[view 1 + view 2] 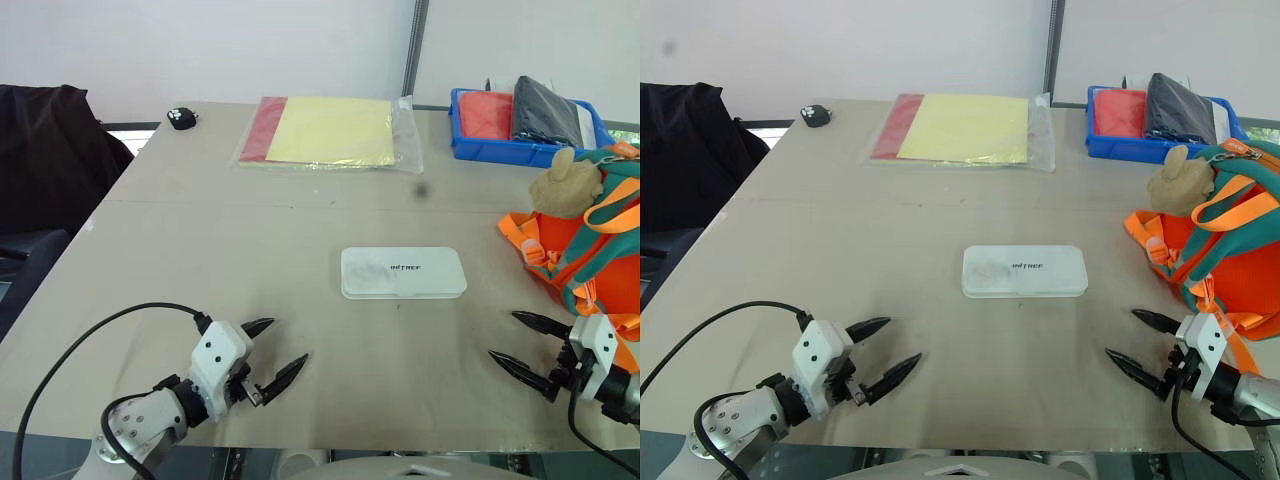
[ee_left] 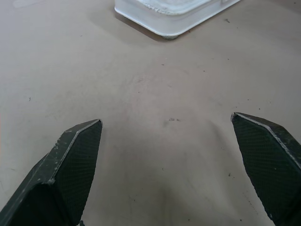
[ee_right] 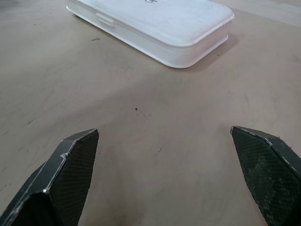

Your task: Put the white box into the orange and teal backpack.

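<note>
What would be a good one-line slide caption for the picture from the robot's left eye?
Both tools, left and right, wait open near the white box, the orange and teal backpack standing at the table's right edge.

A: We see bare table [image 1: 230,260] on every side of the white box [image 1: 403,272], nothing touching it.

B: Agreed. Left gripper [image 1: 281,352], jaws wide and empty, has open tabletop straight to the box. Same for the right gripper [image 1: 517,341].

A: The orange and teal backpack [image 1: 580,255] crowds the right edge, just beside the right gripper, straps spilling onto the table.

B: Far side is busier: yellow sheet in a plastic sleeve [image 1: 330,132], blue bin [image 1: 520,125], small black object [image 1: 182,117]. All well apart from the box.

A: We note a dark chair [image 1: 45,160] off the left edge.
</note>
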You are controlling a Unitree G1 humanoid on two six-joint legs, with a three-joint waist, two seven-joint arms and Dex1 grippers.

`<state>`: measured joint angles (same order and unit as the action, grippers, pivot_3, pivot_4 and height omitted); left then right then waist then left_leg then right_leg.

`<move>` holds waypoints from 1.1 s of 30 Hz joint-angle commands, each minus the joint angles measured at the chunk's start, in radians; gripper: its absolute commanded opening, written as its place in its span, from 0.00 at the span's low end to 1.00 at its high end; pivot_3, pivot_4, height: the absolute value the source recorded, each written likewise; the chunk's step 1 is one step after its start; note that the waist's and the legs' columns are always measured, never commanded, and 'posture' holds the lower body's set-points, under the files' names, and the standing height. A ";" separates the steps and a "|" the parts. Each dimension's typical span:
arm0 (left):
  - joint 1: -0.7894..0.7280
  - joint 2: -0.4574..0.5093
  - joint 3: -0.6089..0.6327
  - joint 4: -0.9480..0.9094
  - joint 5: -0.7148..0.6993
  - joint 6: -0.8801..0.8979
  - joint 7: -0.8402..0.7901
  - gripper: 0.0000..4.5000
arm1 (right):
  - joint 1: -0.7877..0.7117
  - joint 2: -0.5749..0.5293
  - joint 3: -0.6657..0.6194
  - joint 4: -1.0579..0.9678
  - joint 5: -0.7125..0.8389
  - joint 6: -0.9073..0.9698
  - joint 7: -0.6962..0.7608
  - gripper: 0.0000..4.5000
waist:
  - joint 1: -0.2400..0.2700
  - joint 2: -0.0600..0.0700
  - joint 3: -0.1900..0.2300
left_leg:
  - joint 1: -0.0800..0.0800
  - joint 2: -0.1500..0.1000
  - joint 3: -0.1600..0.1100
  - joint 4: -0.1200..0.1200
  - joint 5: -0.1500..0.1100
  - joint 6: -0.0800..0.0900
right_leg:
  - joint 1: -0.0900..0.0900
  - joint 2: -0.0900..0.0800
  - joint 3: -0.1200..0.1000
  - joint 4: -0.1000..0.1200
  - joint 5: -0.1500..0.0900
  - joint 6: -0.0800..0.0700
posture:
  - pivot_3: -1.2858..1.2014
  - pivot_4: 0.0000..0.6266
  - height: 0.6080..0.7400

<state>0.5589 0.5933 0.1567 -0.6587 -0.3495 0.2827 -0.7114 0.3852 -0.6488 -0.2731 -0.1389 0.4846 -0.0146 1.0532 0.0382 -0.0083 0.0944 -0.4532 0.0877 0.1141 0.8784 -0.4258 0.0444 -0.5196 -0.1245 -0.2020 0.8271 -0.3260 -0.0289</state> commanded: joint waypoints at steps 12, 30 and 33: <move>-0.031 -0.003 0.027 -0.007 -0.057 -0.009 -0.015 1.00 | 0.008 0.033 -0.019 -0.024 0.005 -0.020 -0.018 0.99 | 0.000 0.001 0.000 | 0.000 0.000 0.000 0.000 0.000 0.000 | 0.000 0.000 0.000 0.000 0.000 0.000 | 0.52 0.24 0.28; -0.450 0.071 0.155 0.225 -1.042 0.659 0.271 1.00 | -0.270 0.059 0.045 -0.175 0.142 0.336 -0.262 0.99 | 0.000 0.001 0.002 | 0.002 0.000 -0.001 0.000 0.000 0.000 | 0.002 0.000 0.000 0.001 0.000 0.000 | 0.52 0.24 0.28; -0.618 0.102 0.125 0.381 -1.136 0.762 0.319 1.00 | -0.358 0.062 0.071 -0.163 0.139 0.432 -0.321 0.99 | 0.000 -0.002 0.001 | 0.002 -0.001 -0.002 0.000 0.001 0.000 | 0.003 0.000 0.000 0.003 0.000 0.000 | 0.52 0.24 0.28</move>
<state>-0.0025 0.6773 0.2898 -0.3466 -1.4014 0.9824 -0.4235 0.0559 -0.5813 -0.2010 -0.2881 0.6095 0.3638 0.7694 0.0382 -0.0105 0.0957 -0.4516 0.0863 0.1120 0.8788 -0.4251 0.0438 -0.5163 -0.1245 -0.2018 0.8301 -0.3256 -0.0292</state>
